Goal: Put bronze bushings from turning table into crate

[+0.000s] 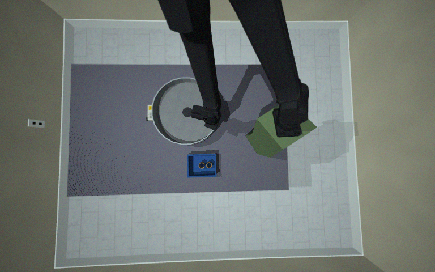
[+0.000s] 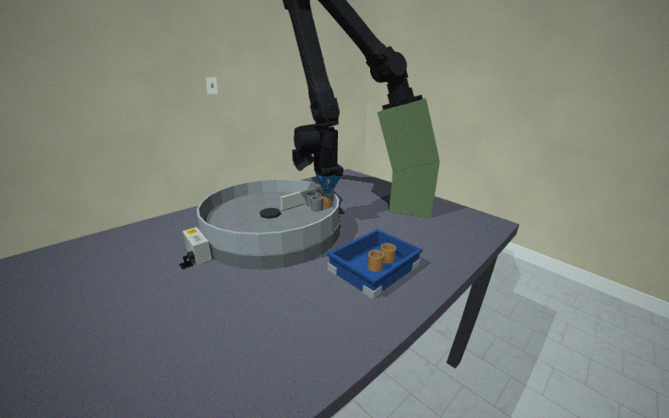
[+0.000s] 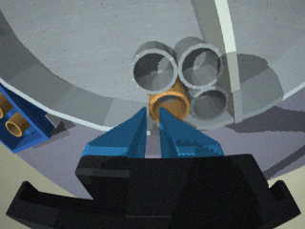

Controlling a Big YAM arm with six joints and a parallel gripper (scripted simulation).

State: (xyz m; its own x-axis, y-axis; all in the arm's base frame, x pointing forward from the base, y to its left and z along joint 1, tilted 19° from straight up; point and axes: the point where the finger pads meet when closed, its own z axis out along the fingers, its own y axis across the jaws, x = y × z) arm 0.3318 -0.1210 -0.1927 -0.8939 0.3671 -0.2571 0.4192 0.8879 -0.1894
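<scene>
Over the turning table (image 2: 268, 236) on the counter (image 2: 147, 315), the arm bends down from its green pedestal (image 2: 411, 162), wrist vertical, pincer (image 3: 154, 129) pointing straight down. Its blue fingers stand narrow, with a bronze bushing (image 3: 168, 106) just at their tips; whether they clamp it I cannot tell. Three steel bushings (image 3: 155, 71) crowd against it by the rim. Two bronze bushings (image 2: 381, 256) stand in the blue crate (image 2: 354, 280). Writing on the yellow-labelled box (image 2: 196, 244) is unreadable.
</scene>
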